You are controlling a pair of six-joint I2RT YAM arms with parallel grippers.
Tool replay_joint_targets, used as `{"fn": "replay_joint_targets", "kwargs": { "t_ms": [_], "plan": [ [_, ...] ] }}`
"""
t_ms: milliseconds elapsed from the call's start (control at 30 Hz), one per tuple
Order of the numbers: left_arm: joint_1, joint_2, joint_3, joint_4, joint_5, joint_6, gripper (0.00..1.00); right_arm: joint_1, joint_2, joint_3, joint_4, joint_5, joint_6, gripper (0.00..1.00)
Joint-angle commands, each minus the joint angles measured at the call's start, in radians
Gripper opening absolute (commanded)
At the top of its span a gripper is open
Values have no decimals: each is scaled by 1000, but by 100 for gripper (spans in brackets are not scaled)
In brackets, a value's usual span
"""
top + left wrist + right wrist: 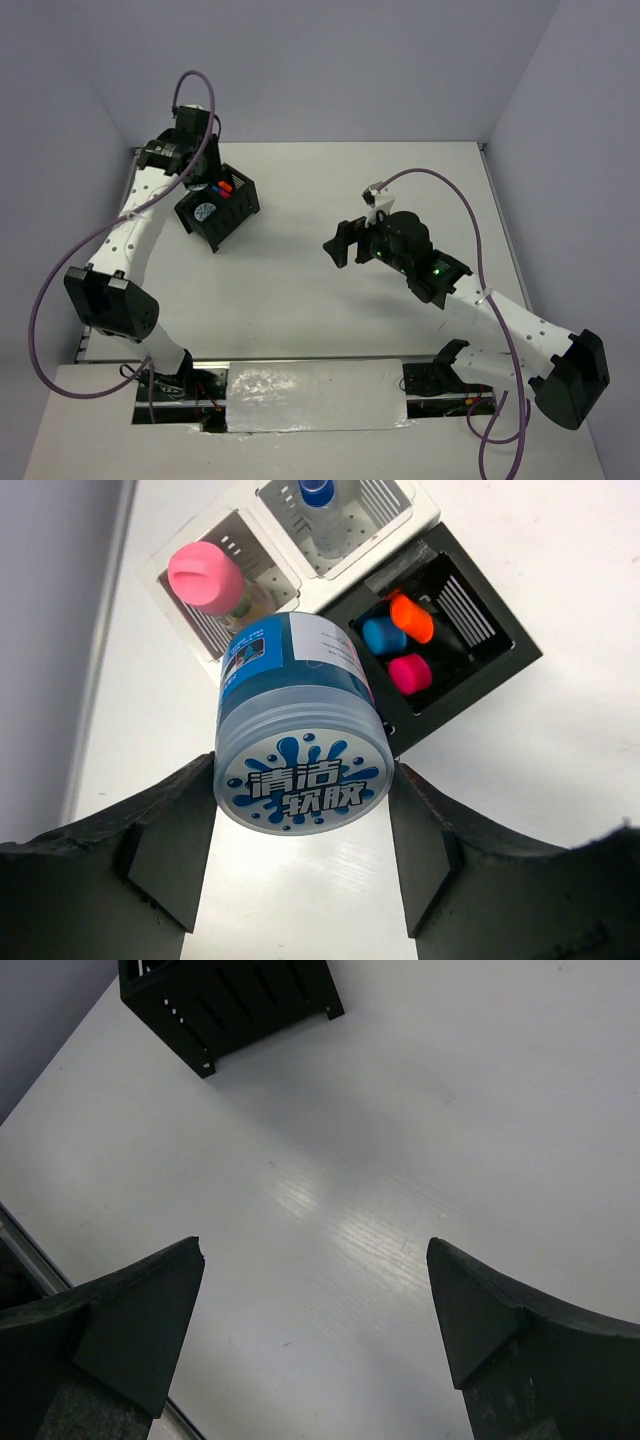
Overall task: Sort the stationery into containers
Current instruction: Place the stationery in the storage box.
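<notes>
My left gripper point(302, 772) is shut on a round blue-white tin point(300, 730), with a finger point(180, 830) pressed against each side near its lid. The tin hangs tilted over a corner of the black mesh organiser point(500, 655); from above the tin point(205, 212) shows at that organiser point(240, 205). Blue, orange and pink marker caps point(405, 640) stand in one compartment. A light-grey holder with two compartments sits beside it, one point(200, 630) holding a pink-capped clear bottle, the other point(385, 510) a blue-capped clear bottle point(318, 495). My right gripper point(345, 240) is open over bare table.
The organiser point(230, 1000) lies far ahead of my right gripper point(315, 1250), at the upper left of its view. The table's left edge and the grey wall point(50, 630) run close behind the light-grey holder. The left arm point(130, 230) reaches along the left side.
</notes>
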Motion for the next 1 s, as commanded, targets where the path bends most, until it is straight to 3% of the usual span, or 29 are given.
{"fn": "replay_joint_targets", "kwargs": {
  "t_ms": [0, 200, 333, 967],
  "plan": [
    [101, -59, 31, 12, 181, -84, 0, -6, -9, 25, 14, 0, -1, 100],
    [235, -69, -41, 52, 480, -167, 0, -5, -19, 29, -1, 5, -2, 100],
    [281, -38, -74, 69, 597, -193, 0, -5, -16, 32, -7, -4, 1, 100],
    [304, 3, -136, 74, 568, -191, 0, -5, -12, 23, -14, -27, 1, 100]
  ]
}}
